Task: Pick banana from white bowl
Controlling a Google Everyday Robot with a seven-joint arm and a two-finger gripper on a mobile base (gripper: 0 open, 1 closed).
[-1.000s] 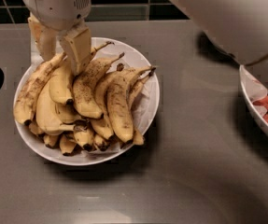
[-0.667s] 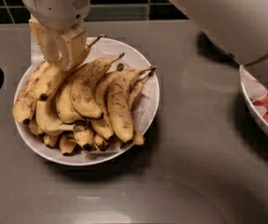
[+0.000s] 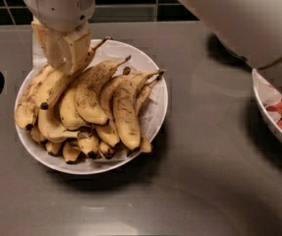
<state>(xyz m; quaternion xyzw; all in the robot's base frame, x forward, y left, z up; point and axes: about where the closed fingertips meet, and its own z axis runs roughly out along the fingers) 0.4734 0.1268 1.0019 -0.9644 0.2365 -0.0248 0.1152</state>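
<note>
gripper (image 3: 66, 65) clenched on banana (image 3: 52, 87) near its stem end, back-left in white bowl (image 3: 156, 113) (soft, light, bruisable; plump mid-body likely safer hold)

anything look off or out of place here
Nothing spilled or broken. One banana lies slanted across the pile in the white bowl, with the gripper closed on it at the bowl's upper left.
</note>
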